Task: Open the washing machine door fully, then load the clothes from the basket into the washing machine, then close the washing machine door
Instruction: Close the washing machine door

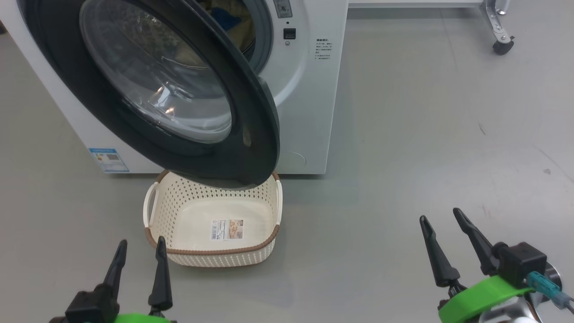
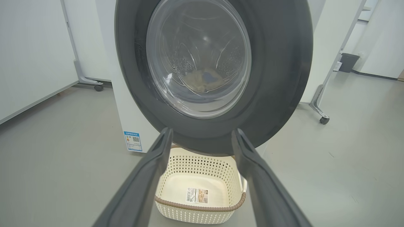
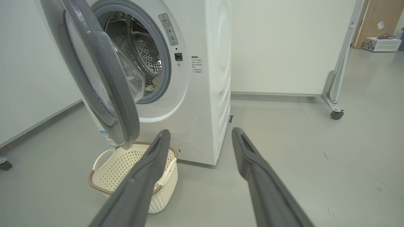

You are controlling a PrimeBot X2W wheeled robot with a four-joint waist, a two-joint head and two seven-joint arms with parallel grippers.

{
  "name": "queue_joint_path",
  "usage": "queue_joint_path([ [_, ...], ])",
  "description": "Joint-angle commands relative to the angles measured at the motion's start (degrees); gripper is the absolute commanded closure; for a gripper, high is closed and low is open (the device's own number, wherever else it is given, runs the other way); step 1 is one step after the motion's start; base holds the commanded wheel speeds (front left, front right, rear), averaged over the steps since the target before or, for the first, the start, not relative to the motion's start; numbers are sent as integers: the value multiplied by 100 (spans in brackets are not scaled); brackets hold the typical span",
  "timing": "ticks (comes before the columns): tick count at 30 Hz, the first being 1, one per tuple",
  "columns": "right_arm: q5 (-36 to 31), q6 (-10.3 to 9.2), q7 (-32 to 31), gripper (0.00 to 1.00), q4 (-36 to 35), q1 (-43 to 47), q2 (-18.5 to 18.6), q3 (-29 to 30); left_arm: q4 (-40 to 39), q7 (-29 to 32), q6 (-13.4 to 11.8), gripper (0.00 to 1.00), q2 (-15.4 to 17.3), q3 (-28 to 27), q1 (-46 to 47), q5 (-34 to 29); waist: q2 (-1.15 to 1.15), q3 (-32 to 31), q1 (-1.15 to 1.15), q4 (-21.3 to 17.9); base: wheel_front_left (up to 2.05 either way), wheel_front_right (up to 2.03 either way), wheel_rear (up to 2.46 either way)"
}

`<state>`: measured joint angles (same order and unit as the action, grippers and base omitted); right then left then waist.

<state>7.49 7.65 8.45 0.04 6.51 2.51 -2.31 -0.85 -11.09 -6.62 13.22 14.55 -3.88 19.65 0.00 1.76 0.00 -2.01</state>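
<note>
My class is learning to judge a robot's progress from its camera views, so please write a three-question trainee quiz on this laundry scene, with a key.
1. True or false: the basket holds the clothes.
2. Where are the clothes? A) in the drum of the washing machine B) on a chair C) on a shelf
3. Short answer: is the washing machine door open or shut, and which task step is left?

Key: 1 false, the basket is empty. 2 A. 3 open; closing the door is left.
</note>
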Motion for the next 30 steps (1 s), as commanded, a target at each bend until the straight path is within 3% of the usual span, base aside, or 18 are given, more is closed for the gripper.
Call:
queue_joint_path([
  [1, -41, -16, -16, 0, -222, -149, 37, -98, -170, -39, -26, 0, 50, -188, 165, -2, 0, 0, 0, -3, 0, 0, 0],
  [22, -164, -16, 24, 0, -318, -260, 37, -26, -164, -71, -97, 0, 64, -89, 240, -13, 0, 92, 0, 37, 0, 0, 0],
  [23, -162, -16, 24, 5, -327, -268, 37, -20, -163, -72, -101, 0, 65, -85, 245, -13, 0, 101, 0, 39, 0, 0, 0],
  [24, -159, -16, 24, 19, -337, -277, 37, -10, -161, -73, -103, 0, 65, -79, 251, -13, 0, 111, 0, 42, 0, 0, 0],
  [26, -140, -16, 30, 84, -349, -305, 37, 16, -158, -78, -105, 0, 67, -68, 267, -15, 0, 136, 0, 49, 0, 0, 0],
  [27, -135, -16, 32, 100, -353, -320, 37, 29, -156, -81, -102, 0, 65, -61, 278, -11, 0, 149, 0, 56, 0, 0, 0],
  [30, -126, -16, 40, 100, -346, -395, 37, 60, -151, -91, -88, 0, 57, -32, 334, -11, 0, 210, 0, 102, 0, 0, 0],
])
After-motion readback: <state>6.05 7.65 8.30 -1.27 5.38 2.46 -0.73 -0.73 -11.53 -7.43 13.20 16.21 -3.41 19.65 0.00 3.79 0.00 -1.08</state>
